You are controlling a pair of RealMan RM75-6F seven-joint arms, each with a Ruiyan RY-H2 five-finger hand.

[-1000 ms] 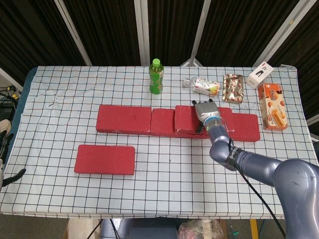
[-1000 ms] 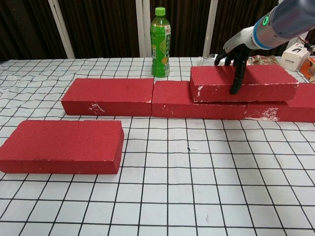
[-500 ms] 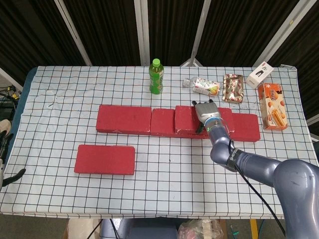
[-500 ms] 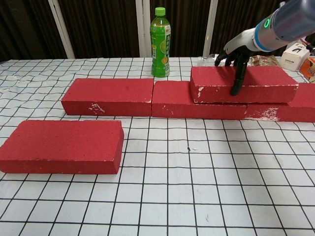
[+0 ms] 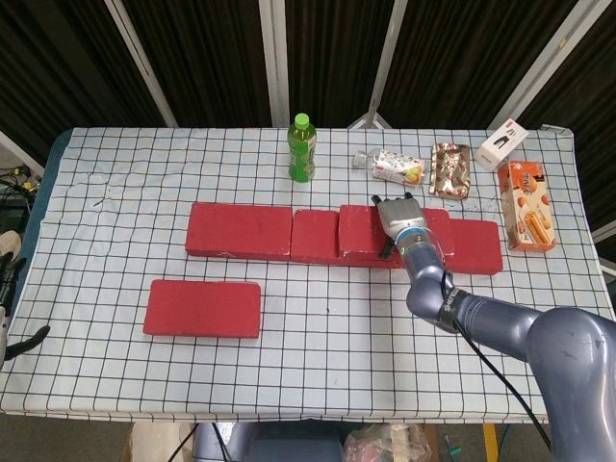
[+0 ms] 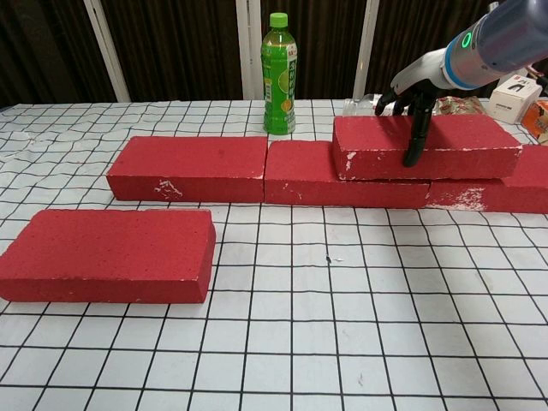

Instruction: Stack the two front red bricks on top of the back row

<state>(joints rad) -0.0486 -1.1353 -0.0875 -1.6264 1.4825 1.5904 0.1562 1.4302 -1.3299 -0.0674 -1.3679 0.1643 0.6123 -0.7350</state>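
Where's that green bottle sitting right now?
The green bottle stands upright at the table's back edge, near the middle, just behind the back row of bricks and left of the snack packets.

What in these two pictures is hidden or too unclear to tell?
- Left hand: in neither view.
- Right hand: whether it grips the stacked brick or only rests on it; in the head view the arm covers it.
- Snack box: cut by the chest view's right edge.
- Packet labels: too small in the head view.

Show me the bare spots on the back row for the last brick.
Bare: top of the left brick and middle brick, beside the stacked brick under the right robot hand. Crowded: snacks behind the right end.
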